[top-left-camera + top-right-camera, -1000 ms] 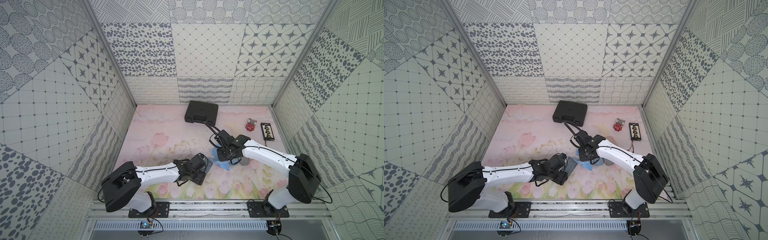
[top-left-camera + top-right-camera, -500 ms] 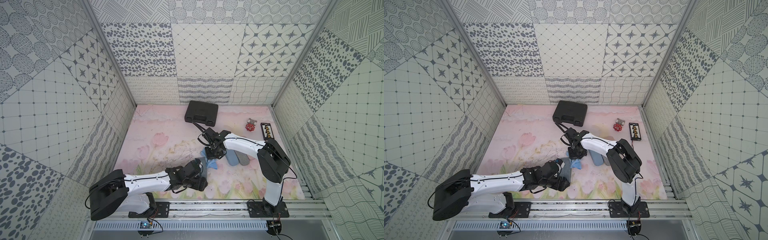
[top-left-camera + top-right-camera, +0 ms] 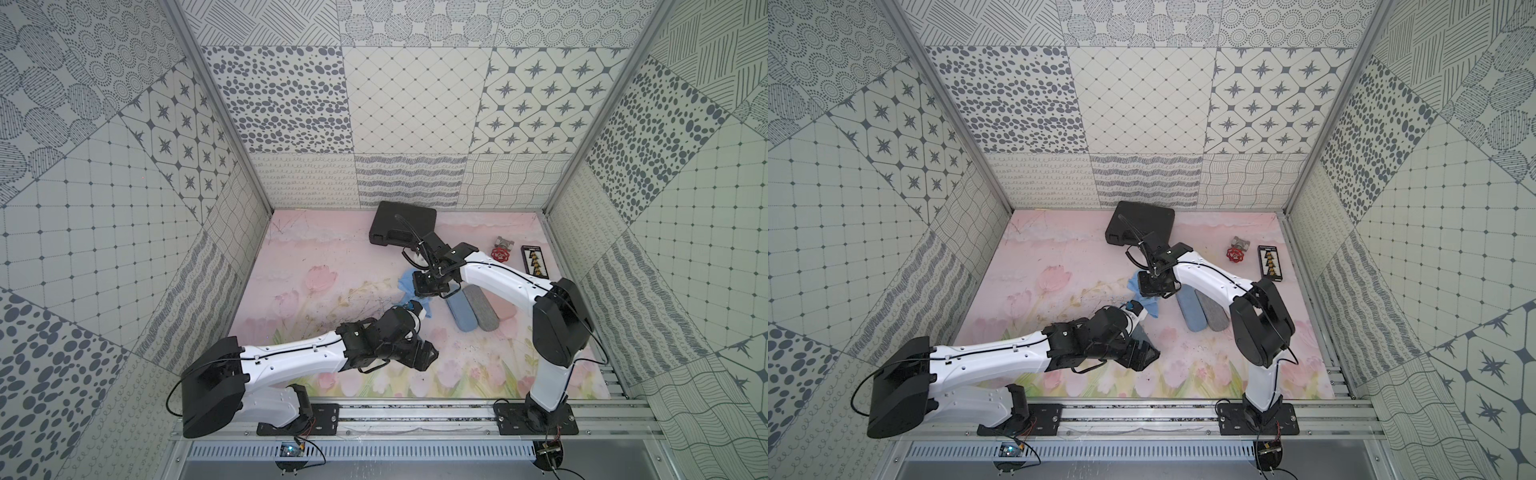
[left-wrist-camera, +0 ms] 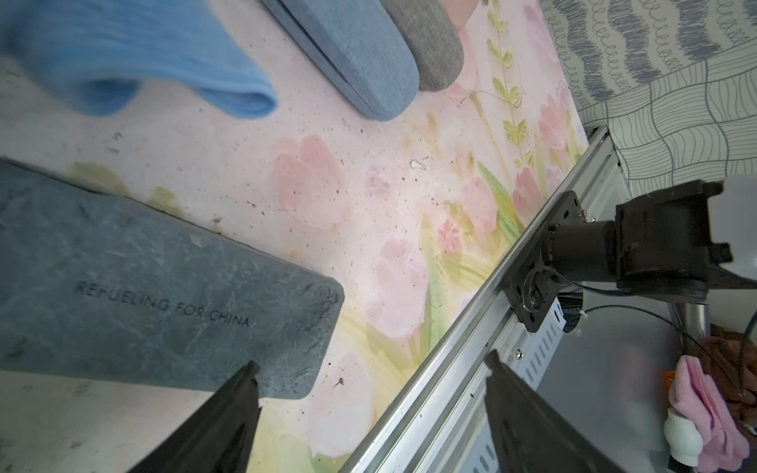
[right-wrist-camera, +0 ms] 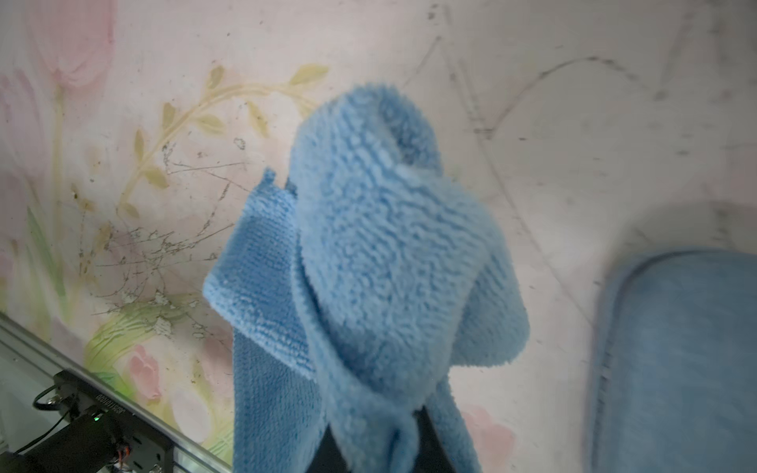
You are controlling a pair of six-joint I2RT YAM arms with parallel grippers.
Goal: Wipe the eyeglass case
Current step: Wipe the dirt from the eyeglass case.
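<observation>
a robot test cell in a lab.
patterned wall panels (image 3: pixel 411 104) boxed in a flower-printed mat (image 3: pixel 316 266); a left arm (image 3: pixel 291 361) and right arm (image 3: pixel 503 280) stood bolted to an aluminium rail (image 3: pixel 415 409).

Standing here, the light is soft, bright and even. In both top views the patterned walls (image 3: pixel 124 208) and the flowered mat (image 3: pixel 316 257) look sharp, and only faint shadows sit close under the white arms (image 3: pixel 299 361), so the light falls from overhead. Straight wall lines splay outward toward the picture edges. In the left wrist view the blue cloth (image 4: pixel 135 61) is smeared with blur, the dark case (image 4: pixel 164 295) is crisp enough to read its lettering, and the metal rail (image 4: pixel 458 327) carries a pale sheen. In the right wrist view the cloth's pile is fairly clear, while the blue case (image 5: pixel 676 360) beside it is soft and blurred.
</observation>
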